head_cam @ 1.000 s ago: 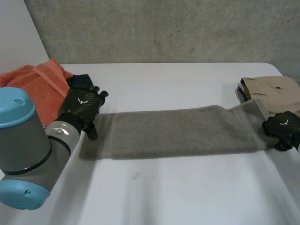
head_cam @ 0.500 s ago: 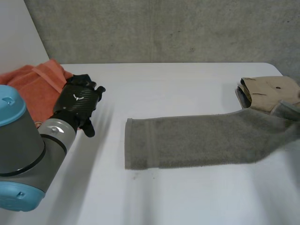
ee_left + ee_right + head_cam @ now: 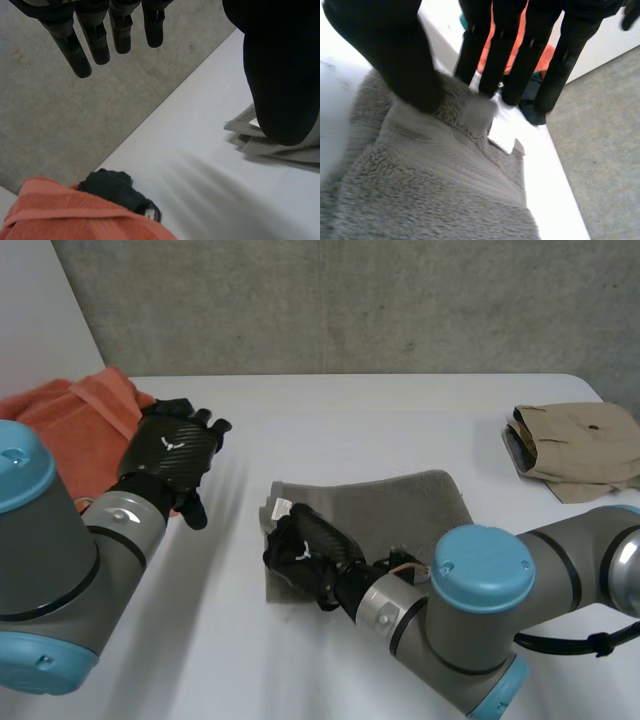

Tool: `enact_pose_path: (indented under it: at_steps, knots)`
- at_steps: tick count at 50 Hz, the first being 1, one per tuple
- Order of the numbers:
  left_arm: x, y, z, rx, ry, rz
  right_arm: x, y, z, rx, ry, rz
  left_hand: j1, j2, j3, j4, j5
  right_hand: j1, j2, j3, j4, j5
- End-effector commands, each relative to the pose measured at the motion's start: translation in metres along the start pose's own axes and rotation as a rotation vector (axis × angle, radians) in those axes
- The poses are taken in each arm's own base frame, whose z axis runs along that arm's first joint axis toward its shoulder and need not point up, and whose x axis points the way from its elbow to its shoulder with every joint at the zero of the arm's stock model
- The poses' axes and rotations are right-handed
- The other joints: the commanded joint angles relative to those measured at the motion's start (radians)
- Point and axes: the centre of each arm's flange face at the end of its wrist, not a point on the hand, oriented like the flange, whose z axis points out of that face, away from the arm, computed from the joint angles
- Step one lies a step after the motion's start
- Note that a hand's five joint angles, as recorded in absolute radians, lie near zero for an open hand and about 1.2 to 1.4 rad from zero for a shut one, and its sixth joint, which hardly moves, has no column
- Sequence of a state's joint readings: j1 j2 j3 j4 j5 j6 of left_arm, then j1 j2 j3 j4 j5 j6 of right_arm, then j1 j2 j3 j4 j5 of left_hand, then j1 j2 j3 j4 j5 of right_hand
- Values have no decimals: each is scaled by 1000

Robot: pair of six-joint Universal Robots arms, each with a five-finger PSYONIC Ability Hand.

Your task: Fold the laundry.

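In the head view, a thick, looped-pile grey towel (image 3: 400, 508) lies doubled over in the middle of the smooth white tabletop (image 3: 330, 420), towards its near edge. The right robot hand (image 3: 305, 552) is at the towel's left end. The left robot hand (image 3: 172, 452) hovers by the left edge beside a crumpled orange towel (image 3: 70, 425). A flat-folded beige garment (image 3: 580, 445) sits at the right edge, and a rough concrete floor shows beyond the far edge. In the left wrist view, the left robot hand's fingers (image 3: 97, 42) are straight and spread and hold nothing. A black garment (image 3: 116, 189) nestles against the ribbed orange towel (image 3: 75, 217), and the grey towel's corner with its white label (image 3: 254, 121) lies under the thumb. In the right wrist view, the right robot hand (image 3: 395, 50) pinches the fluffy grey towel (image 3: 430, 190), its thumb sunk in the pile and its straight fingers (image 3: 520, 60) over the hem.
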State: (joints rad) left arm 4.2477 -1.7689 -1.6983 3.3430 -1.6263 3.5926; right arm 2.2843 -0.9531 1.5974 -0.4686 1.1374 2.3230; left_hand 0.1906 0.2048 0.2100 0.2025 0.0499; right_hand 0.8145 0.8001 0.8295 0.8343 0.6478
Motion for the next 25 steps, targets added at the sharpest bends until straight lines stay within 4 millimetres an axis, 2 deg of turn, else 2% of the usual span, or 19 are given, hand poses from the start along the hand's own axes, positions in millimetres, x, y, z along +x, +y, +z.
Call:
enact_pose_path:
  at_steps: [1,4,5,9,10,15,16,18,20,23,25]
  knots:
    - [16,-16,10,86,23,3,40,-5,-19,-35,129,102,-16,-30,-35,-28,-50,-634,-620,-649,-654,-642]
    - [24,-27,16,137,33,0,81,3,-36,-77,255,170,-16,-30,-35,-28,-50,-640,-626,-655,-660,-648]
    - [26,-29,18,147,36,0,100,15,-49,-124,318,225,-16,-30,-35,-28,-50,-640,-626,-655,-660,-648]
    - [50,-38,22,189,84,2,104,49,-74,-289,340,378,-16,-30,-35,-28,-50,-640,-626,-655,-660,-648]
    - [62,-39,22,196,113,6,103,54,-78,-321,338,400,-16,-30,-35,-28,-50,-640,-626,-655,-660,-648]
    - [83,-35,22,191,157,16,98,82,-101,-468,338,469,-16,-30,-35,-28,-50,-640,-626,-655,-660,-648]
    - [84,-33,23,188,161,16,100,94,-107,-512,354,457,-16,-30,-35,-28,-50,-543,-528,-558,-563,-551]
    - [86,-31,22,180,166,18,100,104,-111,-554,358,429,-16,-30,-35,-28,-50,-369,-355,-384,-389,-377]
    - [87,-30,21,175,170,18,102,119,-114,-624,357,363,-16,-30,-35,-28,-50,66,81,51,47,59]
    - [86,-28,18,166,171,19,106,122,-113,-651,363,294,-16,-30,-35,-28,-50,505,519,490,485,497]
    - [85,-26,16,158,170,20,114,119,-108,-632,383,266,-16,-30,-35,-28,-50,582,596,567,562,574]
